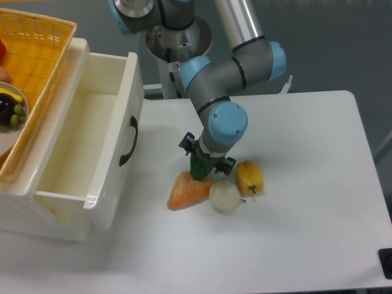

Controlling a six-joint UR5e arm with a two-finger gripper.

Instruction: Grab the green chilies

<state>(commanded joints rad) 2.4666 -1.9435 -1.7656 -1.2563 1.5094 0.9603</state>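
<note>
The black two-finger pincer [204,161] straddles the glossy dark-green plastic pepper [198,167] just behind the orange plastic carrot [189,190], its closure unclear, so lifting might nudge that carrot.

One green chili [199,166], one yellow pepper [250,177], one orange carrot [188,190], one white onion [225,196], one drawer [92,147], one basket [30,43]

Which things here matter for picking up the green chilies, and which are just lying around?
Part of the job: green chilies; gripper.

Just lying about: orange carrot; white onion; yellow pepper; open drawer; yellow basket; olives.
</note>
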